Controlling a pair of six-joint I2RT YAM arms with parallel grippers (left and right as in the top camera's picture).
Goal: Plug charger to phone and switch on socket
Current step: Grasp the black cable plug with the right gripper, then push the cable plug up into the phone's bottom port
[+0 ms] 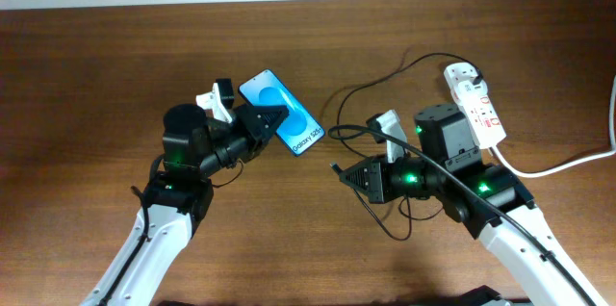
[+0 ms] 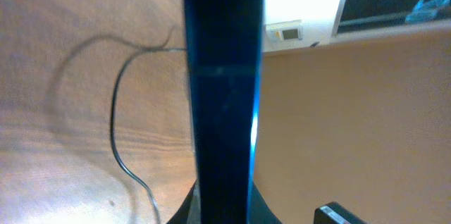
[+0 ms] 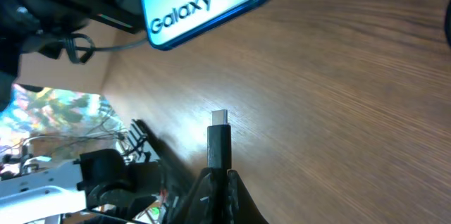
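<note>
**Phone in my left, plug in my right**

My left gripper (image 1: 271, 119) is clamped on the phone (image 1: 258, 89), left of centre over the table (image 1: 96, 75). My left wrist camera sees the phone only edge-on, as a dark slab. My right gripper (image 3: 218, 182) pinches the charger (image 3: 219, 141), its metal tip aimed at the phone with a gap between them. My right wrist view reads "Galaxy S25+"; overhead the text is tiny but legible. Only overhead shows the socket (image 1: 476, 104), far right, its red markings unreadable.

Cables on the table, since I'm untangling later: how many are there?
2. The thin black charger cable loops from the socket to the right gripper; the thick white cord runs off the right edge.
</note>
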